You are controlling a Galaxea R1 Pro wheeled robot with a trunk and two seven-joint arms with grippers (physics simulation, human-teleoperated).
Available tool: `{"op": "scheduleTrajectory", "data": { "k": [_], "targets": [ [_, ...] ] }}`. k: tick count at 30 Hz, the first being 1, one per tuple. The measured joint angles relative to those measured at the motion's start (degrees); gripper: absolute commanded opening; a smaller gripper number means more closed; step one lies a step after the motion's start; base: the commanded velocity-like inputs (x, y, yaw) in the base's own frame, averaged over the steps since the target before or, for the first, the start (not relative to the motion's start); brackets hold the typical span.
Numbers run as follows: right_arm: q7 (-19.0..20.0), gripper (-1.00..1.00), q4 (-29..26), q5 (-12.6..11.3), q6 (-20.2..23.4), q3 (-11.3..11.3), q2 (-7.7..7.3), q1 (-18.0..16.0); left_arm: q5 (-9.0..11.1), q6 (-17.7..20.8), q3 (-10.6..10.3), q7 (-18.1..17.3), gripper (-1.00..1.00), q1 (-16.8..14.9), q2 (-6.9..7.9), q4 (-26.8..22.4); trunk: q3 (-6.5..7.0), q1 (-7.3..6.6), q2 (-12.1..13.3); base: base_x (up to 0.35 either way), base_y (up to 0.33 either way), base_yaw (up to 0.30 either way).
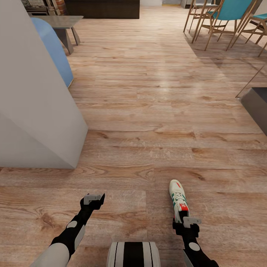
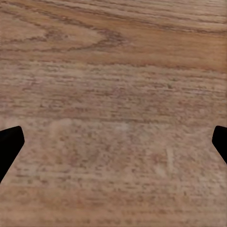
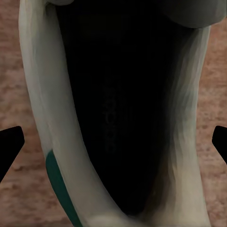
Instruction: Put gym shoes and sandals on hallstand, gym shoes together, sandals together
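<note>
One gym shoe (image 1: 178,200) lying on the corridor floor (image 1: 148,111), toe pointing away, heel just under the right gripper (image 1: 190,222). Right fingers (image 3: 10,144) spread wide on either side of the shoe's dark opening, not touching it. Left gripper (image 1: 92,200) hovering over bare planks, fingers (image 2: 9,146) wide apart, holding nothing

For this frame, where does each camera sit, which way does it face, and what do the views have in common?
Head view: on the robot's head, looking forward and down over the corridor floor; shows left gripper, right gripper and gym shoe.
Left wrist view: near the left gripper, facing bare floor planks; dark fingertips at the edges.
Right wrist view: near the right gripper, looking into the shoe's dark opening.
Shared: head and right wrist views both show the shoe.
</note>
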Motion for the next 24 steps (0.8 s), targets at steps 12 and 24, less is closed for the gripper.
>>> {"op": "scheduleTrajectory", "data": {
  "k": [12, 24],
  "targets": [
    [0.0, 1.00, 0.0, -0.1, 0.0, -0.1, -0.06, 0.0, 0.0, 0.0, 0.0, 0.0, 1.00, 0.0, 0.00, 0.0, 0.00, 0.00, 0.0, 0.000, 0.000, 0.000],
    [-0.1, 1.00, 0.0, -0.1, 0.0, -0.1, -0.07, 0.0, 0.0, 0.0, 0.0, 0.0, 1.00, 0.0, 0.04, -0.1, -1.11, 0.13, -0.1, 0.000, 0.000, 0.000]
  ]
}}
